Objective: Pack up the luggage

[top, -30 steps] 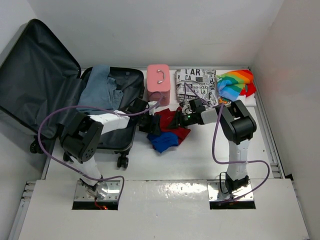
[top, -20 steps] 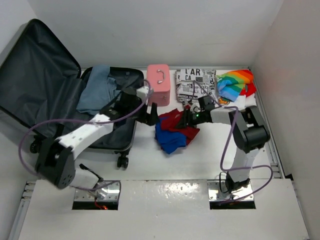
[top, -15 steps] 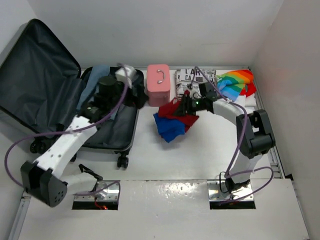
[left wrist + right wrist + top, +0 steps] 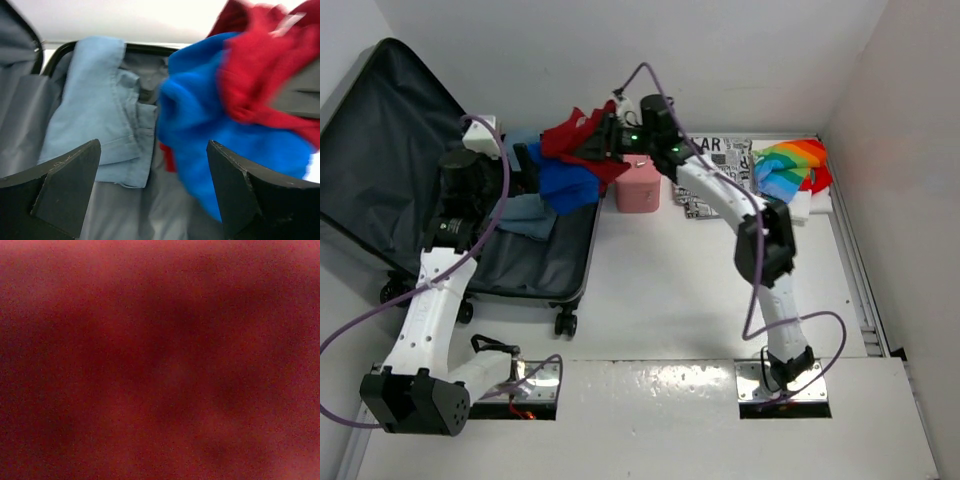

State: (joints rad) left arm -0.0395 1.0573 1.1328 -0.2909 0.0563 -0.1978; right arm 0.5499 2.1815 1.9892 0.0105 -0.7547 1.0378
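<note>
While the right pincer (image 4: 608, 140) is gripping the clothes (image 4: 570, 185), the open luggage (image 4: 545, 268) is lying just below it, and the left pincer (image 4: 154, 150) is gaping beside the bundle.

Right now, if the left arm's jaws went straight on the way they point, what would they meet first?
Probably the edge of the bunched blue and red cloth hanging ahead; depth is unclear, so perhaps the light blue shirt lying in the grey-lined suitcase.
</note>
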